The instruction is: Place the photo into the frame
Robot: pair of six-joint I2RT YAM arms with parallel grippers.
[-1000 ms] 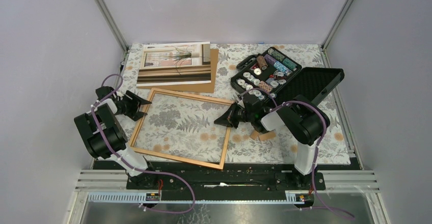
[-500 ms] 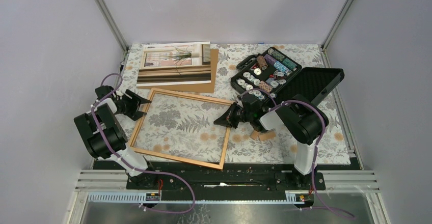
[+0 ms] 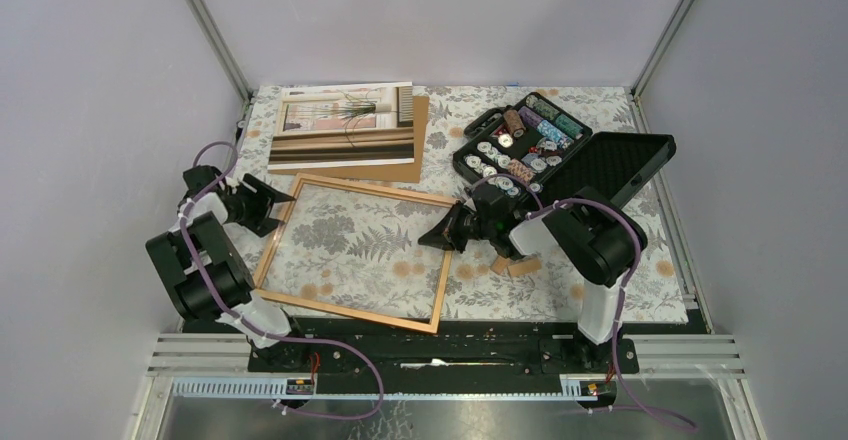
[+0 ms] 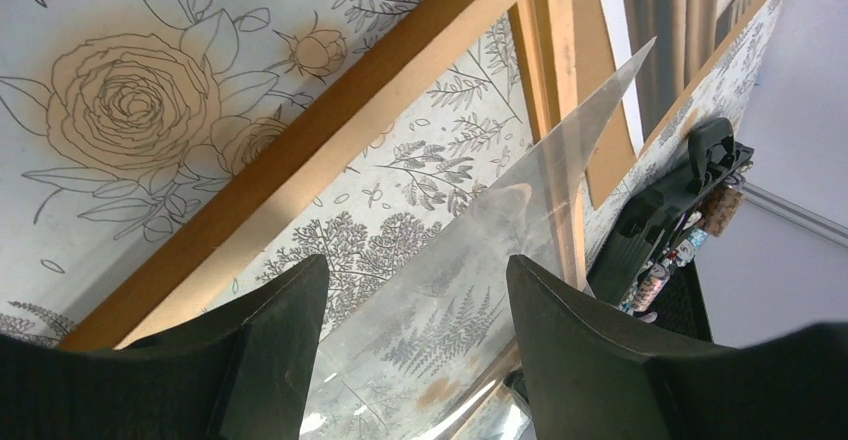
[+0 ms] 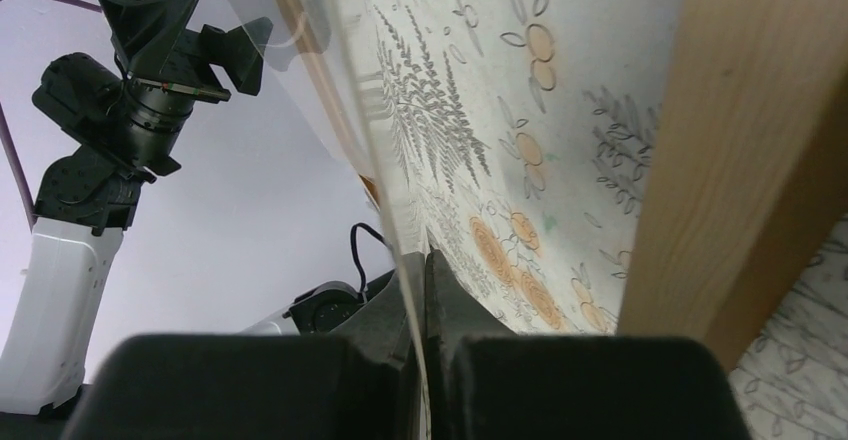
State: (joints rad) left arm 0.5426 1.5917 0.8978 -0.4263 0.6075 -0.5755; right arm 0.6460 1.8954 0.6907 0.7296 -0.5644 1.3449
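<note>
While the right gripper (image 3: 441, 234) is clamped on the right edge of a clear sheet (image 4: 500, 240) that tilts up over the frame (image 3: 346, 308), the left gripper (image 3: 262, 203) hangs spread wide at the frame's left rail, holding nothing. Beyond the frame's far rail lies the photo (image 3: 342, 125), face up on a brown board (image 3: 421, 140), its long side running left to right (roughly along that rail). It sits beyond both tools, and the free left arm is nearer, so I judge the fetch falls to it. Against a second ago, the left gripper has shifted slightly left; the right has hardly moved.
</note>
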